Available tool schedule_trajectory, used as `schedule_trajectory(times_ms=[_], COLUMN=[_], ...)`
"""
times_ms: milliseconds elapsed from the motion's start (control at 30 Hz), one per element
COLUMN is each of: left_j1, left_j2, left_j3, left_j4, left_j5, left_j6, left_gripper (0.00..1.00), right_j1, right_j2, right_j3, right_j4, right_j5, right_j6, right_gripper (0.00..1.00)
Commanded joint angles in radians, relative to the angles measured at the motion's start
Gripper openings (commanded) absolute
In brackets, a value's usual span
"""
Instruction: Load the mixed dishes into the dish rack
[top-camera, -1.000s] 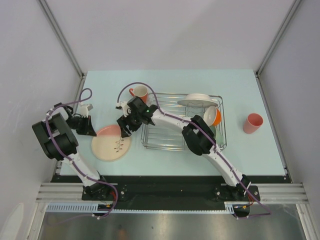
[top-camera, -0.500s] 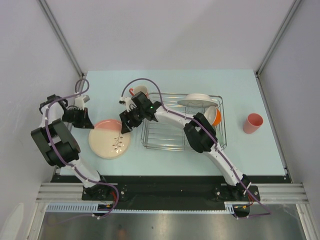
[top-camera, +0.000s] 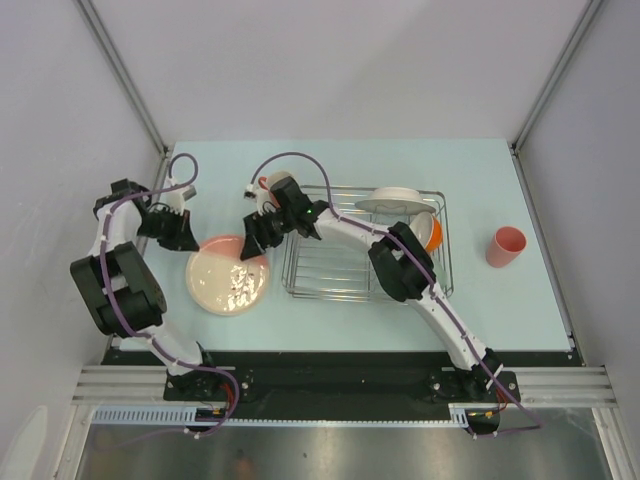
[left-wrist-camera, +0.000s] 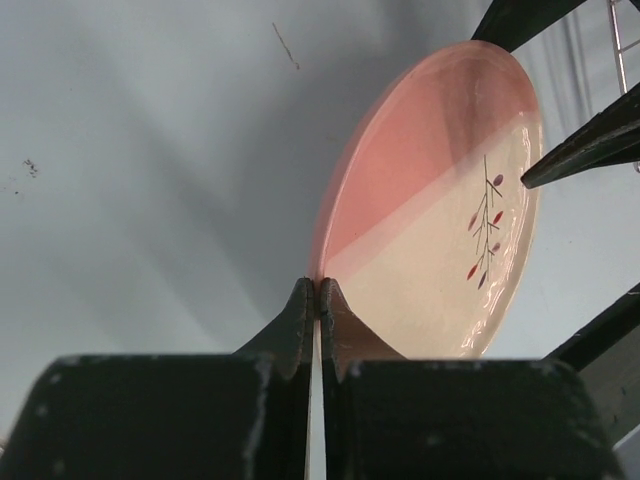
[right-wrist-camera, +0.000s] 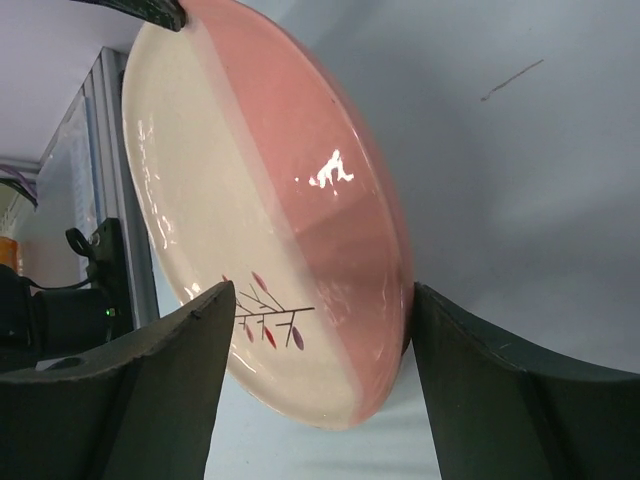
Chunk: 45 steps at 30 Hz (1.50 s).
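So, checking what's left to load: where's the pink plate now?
In the top view the pink plate is just left of the wire rack, with the left claw at its rim and the right claw straddling its edge.

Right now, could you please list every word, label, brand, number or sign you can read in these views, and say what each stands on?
None: no readable text in any view.
The pink-and-cream round plate bears only a dark twig drawing, no lettering.
The silver wire dish rack, orange mug and pink tumbler show no markings from above.
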Motion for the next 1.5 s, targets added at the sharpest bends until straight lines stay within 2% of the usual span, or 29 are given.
schedule_trajectory(times_ms=[0,167,333,700,767,800,833,900,967,1000,1133,1167,1200,1233,1267,1300,1333,1467], left_j1=[-0.052,-0.061,-0.078,-0.170,-0.174,-0.174,-0.173,-0.174,-0.174,-0.174,-0.173,-0.173,-0.174,-0.173,-0.174,-0.165,-0.158,-0.055], left_j2=[-0.017,0.005,0.028,0.034,0.025,0.025,0.023,0.017,0.013,0.011,0.000,-0.006,-0.010,-0.013,-0.018,-0.029,-0.036,-0.044], left_j3=[0.004,0.031,0.041,0.012,0.013,0.013,0.013,0.012,0.015,0.021,0.038,0.041,0.047,0.051,0.061,0.065,0.064,0.097], left_j4=[0.025,0.036,0.068,0.185,0.194,0.194,0.197,0.200,0.203,0.206,0.200,0.196,0.185,0.176,0.166,0.141,0.139,0.122], left_j5=[0.090,0.095,0.109,0.152,0.162,0.165,0.166,0.158,0.158,0.162,0.179,0.178,0.170,0.163,0.147,0.143,0.139,0.204], left_j6=[-0.037,-0.047,-0.072,-0.178,-0.192,-0.195,-0.195,-0.193,-0.196,-0.205,-0.227,-0.230,-0.230,-0.230,-0.222,-0.212,-0.210,-0.251], left_gripper=[0.00,0.00,0.00,0.00,0.00,0.00,0.00,0.00,0.00,0.00,0.00,0.02,0.10,0.35,0.50,0.68,0.99,1.00], right_j1=[0.012,0.015,0.025,0.041,0.039,0.039,0.036,0.035,0.033,0.033,0.033,0.033,0.035,0.036,0.035,0.035,0.036,0.033], right_j2=[0.030,0.045,0.044,0.047,0.044,0.042,0.041,0.038,0.032,0.029,0.010,-0.002,-0.005,-0.013,-0.017,-0.031,-0.037,-0.085], right_j3=[-0.006,0.003,0.009,0.029,0.028,0.028,0.028,0.029,0.029,0.031,0.037,0.041,0.058,0.072,0.084,0.098,0.141,0.207], right_j4=[0.089,0.112,0.109,0.126,0.126,0.123,0.121,0.113,0.107,0.100,0.058,0.034,0.017,-0.005,-0.047,-0.070,-0.095,-0.213], right_j5=[-0.093,-0.129,-0.151,-0.171,-0.171,-0.171,-0.169,-0.171,-0.169,-0.165,-0.146,-0.140,-0.125,-0.113,-0.099,-0.075,-0.058,0.024], right_j6=[0.047,0.078,0.078,0.133,0.132,0.132,0.132,0.130,0.126,0.118,0.067,0.058,0.043,0.002,-0.021,-0.041,-0.092,-0.190], right_gripper=[0.72,0.64,0.50,0.48,0.42,0.38,0.30,0.24,0.13,0.00,0.00,0.00,0.00,0.00,0.00,0.00,0.00,0.00])
